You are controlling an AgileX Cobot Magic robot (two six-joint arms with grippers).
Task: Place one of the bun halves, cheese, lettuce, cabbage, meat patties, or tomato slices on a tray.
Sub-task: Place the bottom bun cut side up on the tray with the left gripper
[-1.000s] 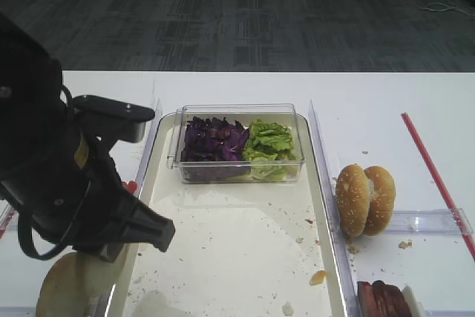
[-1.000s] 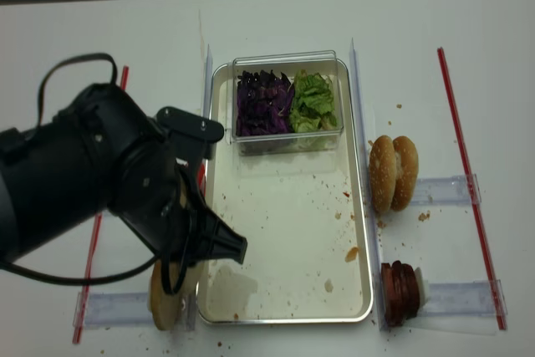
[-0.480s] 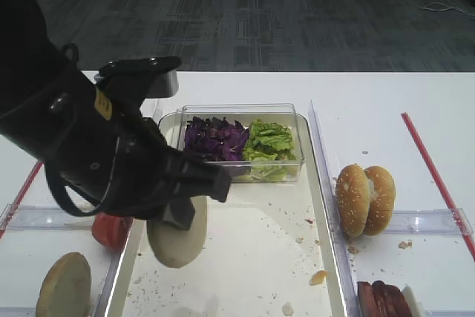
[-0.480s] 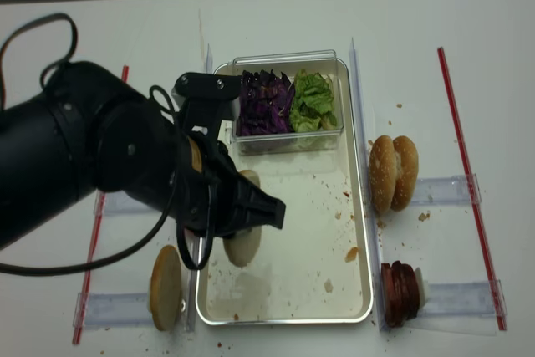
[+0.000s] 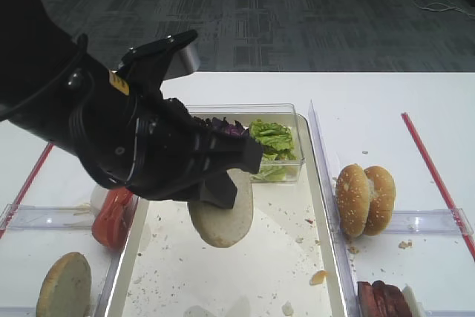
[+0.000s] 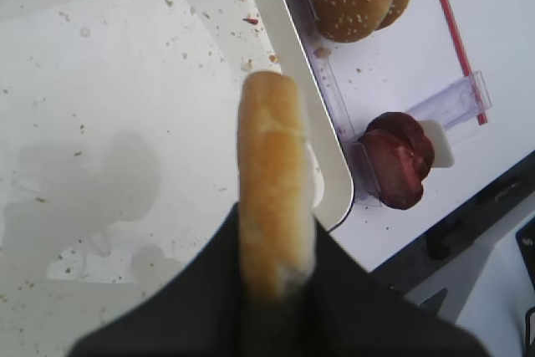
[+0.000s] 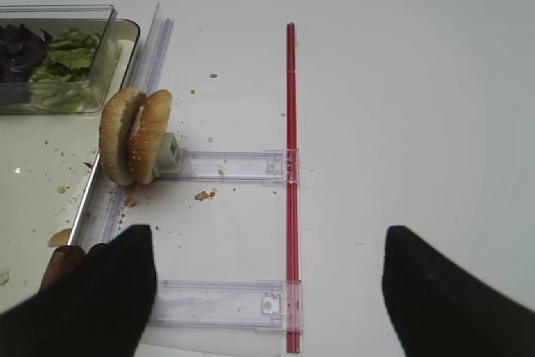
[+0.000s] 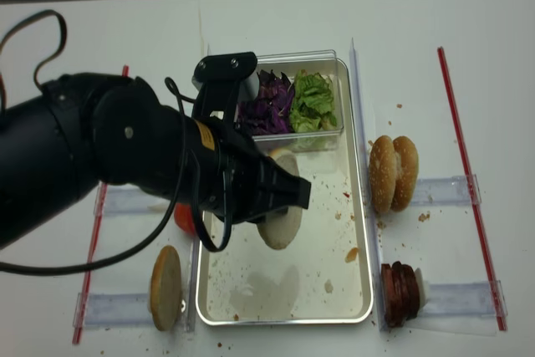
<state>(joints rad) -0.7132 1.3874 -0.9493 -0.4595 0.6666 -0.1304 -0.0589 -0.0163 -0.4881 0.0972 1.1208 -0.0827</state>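
The plain bun half (image 5: 223, 217) is clamped on edge between the jaws of the left gripper (image 8: 280, 206) and held above the middle of the tray (image 8: 334, 294); the clear box of cabbage (image 8: 266, 102) and lettuce (image 8: 313, 99) sits at the tray's twelve o'clock; the right gripper's (image 7: 267, 290) fingers are seen spread apart, holding nothing.

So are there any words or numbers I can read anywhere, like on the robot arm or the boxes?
No text can be read in any view.
Yellow sticker on the left arm: marks too small and blurred to read.
Clear plastic box, tray and red strips: no lettering visible.
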